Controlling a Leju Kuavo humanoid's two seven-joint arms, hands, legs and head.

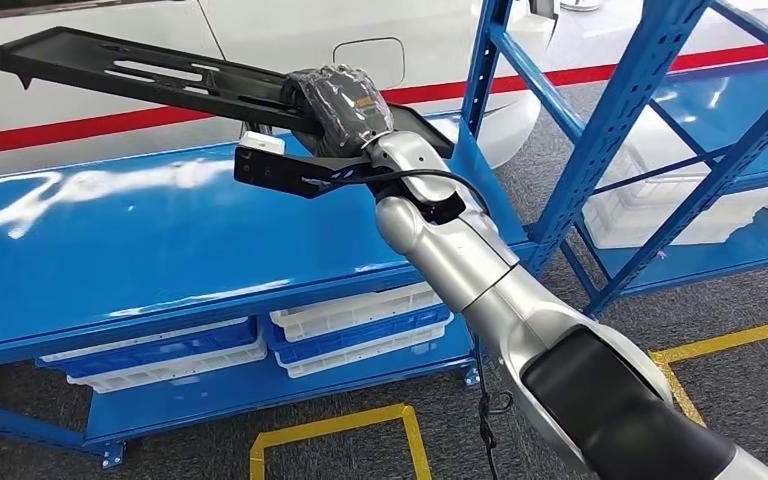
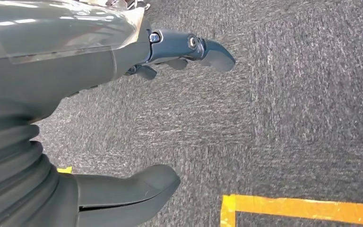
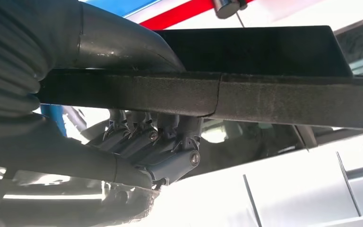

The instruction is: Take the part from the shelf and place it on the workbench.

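Head view, starting nearest: the silver right arm [image 1: 500, 290] rises from the lower right corner and reaches forward over the blue tabletop [image 1: 140, 250]. Its right hand [image 1: 340, 105] is wrapped around the long black part [image 1: 150, 75], gripping it near one end, so that most of the part juts out to the left, tilted, with its far end higher. The part is in the air above the tabletop, not touching it. The right wrist view confirms the hold: the thumb lies over one face of the flat black bar and the dark fingers [image 3: 151, 137] curl up against the other, clamped on it.

Below the tabletop, on a lower blue shelf, stand stacked white and blue crates [image 1: 360, 325]. Yellow tape lines [image 1: 340, 430] mark the grey carpet in front. To the right stands the blue shelf rack [image 1: 640, 130], with a white bin on its lower level. Behind everything runs a white car body with a red stripe [image 1: 80, 130].

The left hand [image 2: 137, 113] hangs over the carpet in the left wrist view, thumb and fingers apart, holding nothing (it seems to have no part in this step).

As for progress, I judge the first half done: the part is off the blue top and about to be carried away. What is left is to back away from the blue top with it, carry it to the workbench, set it down there, and let go. The long overhang could make it tip on release.
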